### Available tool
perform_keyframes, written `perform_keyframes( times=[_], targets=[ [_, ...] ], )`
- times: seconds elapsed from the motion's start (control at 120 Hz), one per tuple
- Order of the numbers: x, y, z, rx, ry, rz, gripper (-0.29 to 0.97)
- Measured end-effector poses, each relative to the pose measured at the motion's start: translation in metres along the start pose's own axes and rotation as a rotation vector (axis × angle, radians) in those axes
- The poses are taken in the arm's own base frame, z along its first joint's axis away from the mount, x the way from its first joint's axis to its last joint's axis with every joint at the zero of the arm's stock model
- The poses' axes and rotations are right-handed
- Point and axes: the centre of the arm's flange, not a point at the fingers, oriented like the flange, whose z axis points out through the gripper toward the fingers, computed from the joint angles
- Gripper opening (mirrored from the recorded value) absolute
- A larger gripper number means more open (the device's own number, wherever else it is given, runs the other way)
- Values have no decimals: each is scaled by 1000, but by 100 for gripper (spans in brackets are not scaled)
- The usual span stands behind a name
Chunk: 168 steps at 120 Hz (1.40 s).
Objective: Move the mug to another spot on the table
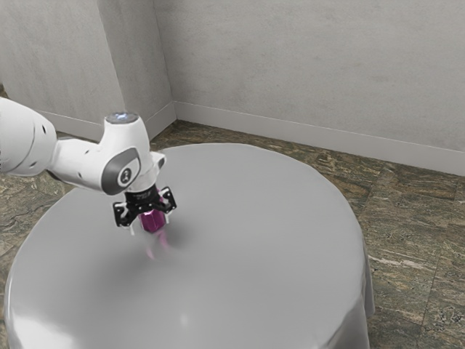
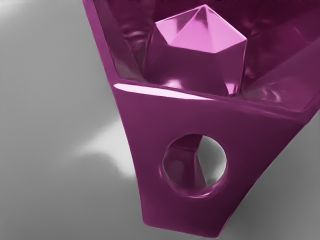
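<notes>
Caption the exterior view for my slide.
Franka gripper at the magenta mug, toward the exterior view's left of a round grey table.

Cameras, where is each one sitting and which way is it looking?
Exterior view: sits off to the arm's side, above the table, looking down across it toward the room's corner; the white arm and black gripper show.
Wrist view: rides on the arm's hand, looking down at close range into the mug, handle side facing the camera.
Shared: both see the magenta mug and the grey table under it.
</notes>
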Motion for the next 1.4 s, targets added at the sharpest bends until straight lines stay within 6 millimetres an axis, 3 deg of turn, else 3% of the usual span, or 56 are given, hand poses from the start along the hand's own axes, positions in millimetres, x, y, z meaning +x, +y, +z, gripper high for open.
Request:
perform_keyframes(
  times=[0.25,0.683,1.158,1.4],
  targets=[
    [6,5,11,0,22,-5,65],
    [12,6,30,23,27,12,38],
    [17,8,26,14,40,36,18],
    [17,8,26,16,43,49,14]
  ],
)
